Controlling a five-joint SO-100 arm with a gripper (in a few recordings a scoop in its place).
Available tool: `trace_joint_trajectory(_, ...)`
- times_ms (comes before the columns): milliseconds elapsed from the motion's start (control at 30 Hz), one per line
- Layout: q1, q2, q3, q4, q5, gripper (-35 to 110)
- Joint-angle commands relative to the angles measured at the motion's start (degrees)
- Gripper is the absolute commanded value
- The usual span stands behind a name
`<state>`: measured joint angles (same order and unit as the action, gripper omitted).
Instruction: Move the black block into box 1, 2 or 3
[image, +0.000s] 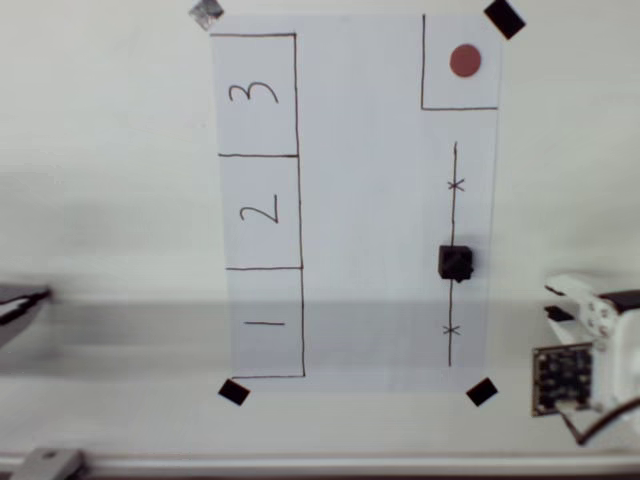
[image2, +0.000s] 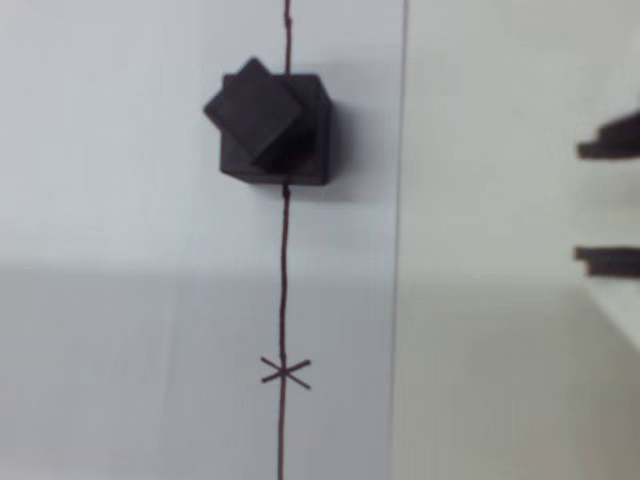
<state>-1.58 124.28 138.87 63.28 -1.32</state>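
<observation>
The black block (image: 455, 262) is a small matte cube sitting on the pen line at the right side of the white paper, between the two x marks. In the wrist view the black block (image2: 270, 120) lies at upper centre, its base square on the line and its smaller top piece turned. Box 2 (image: 262, 212) is the middle outlined rectangle on the paper's left side, and nothing is inside it. My gripper (image: 556, 300) is off the paper's right edge, a little lower than the block and apart from it. Its fingers stand apart with nothing between them, and their dark tips (image2: 610, 260) show at the wrist view's right edge.
Box 3 (image: 255, 93) lies above box 2 and box 1 (image: 265, 323) below it. A square with a red dot (image: 465, 61) fills the paper's top right corner. Black tape squares (image: 481, 392) pin the corners. A studded circuit board (image: 560, 378) rides on my arm.
</observation>
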Motion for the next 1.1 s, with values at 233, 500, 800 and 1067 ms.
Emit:
trace_joint_trajectory(233,0.09,-14.85,-12.74,-5.71,-0.26,11)
trace_joint_trajectory(500,2.46,-22.94,-20.39,-6.06,-1.76,15)
trace_joint_trajectory(800,5.27,-22.68,-20.74,-5.98,-5.27,21)
trace_joint_trajectory(1067,5.98,-22.24,-20.74,-5.98,-6.15,29)
